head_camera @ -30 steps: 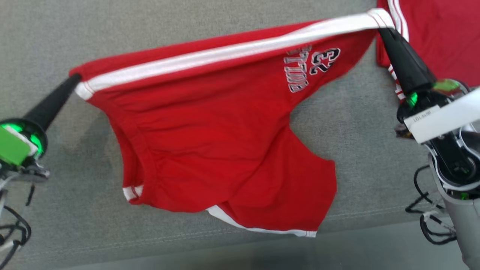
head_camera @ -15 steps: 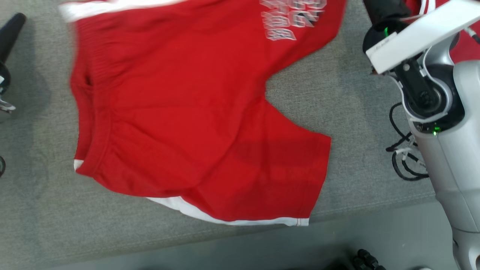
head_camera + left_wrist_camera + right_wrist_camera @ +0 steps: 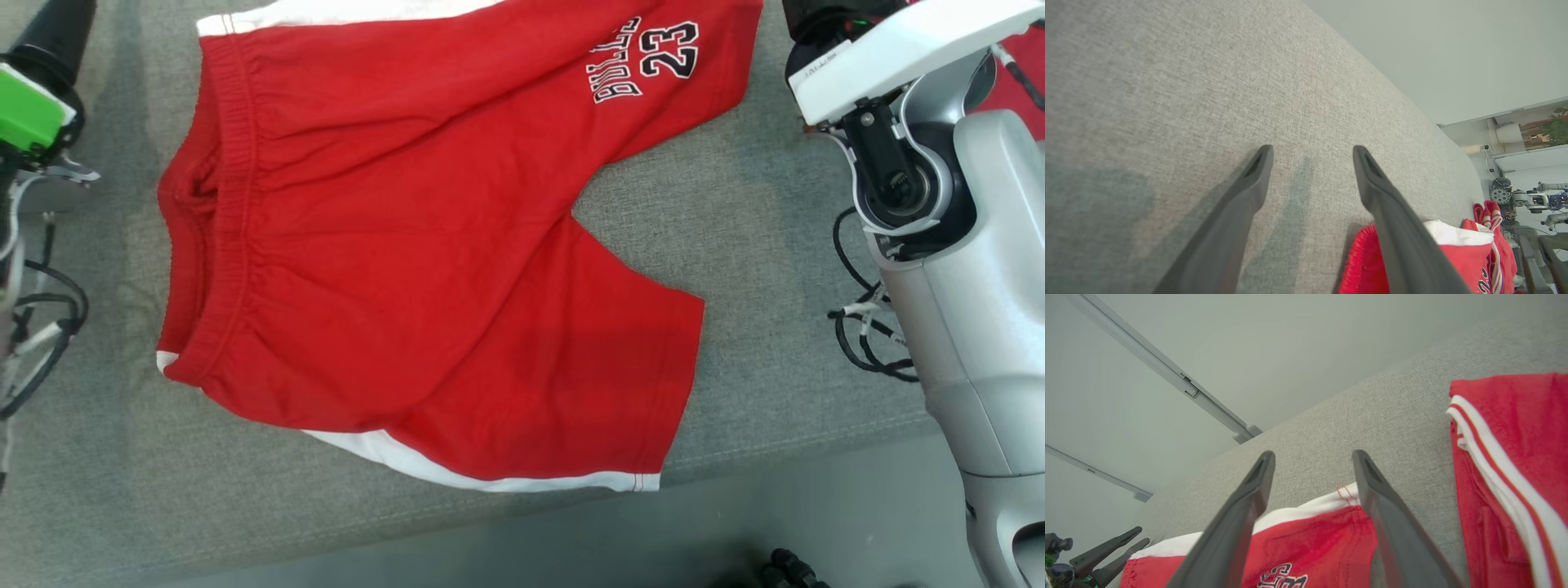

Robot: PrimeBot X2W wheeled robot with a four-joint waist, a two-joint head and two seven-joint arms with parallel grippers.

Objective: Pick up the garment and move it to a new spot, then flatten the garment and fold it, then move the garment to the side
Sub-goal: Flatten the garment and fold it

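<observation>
Shorts [image 3: 424, 269] lie spread near the cushion's [image 3: 759, 269] front edge, left tool [image 3: 1312, 150] and right tool [image 3: 1312, 454] wide open, empty; smoothing wrinkles likely comes next.

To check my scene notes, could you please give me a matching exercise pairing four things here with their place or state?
1 red shorts
2 left gripper
3 right gripper
4 second red garment

A open, beside the printed leg
B lying spread on the grey surface
C open, beside the waistband
D lying apart, striped edge showing

Pairs: 1-B, 2-C, 3-A, 4-D
</observation>
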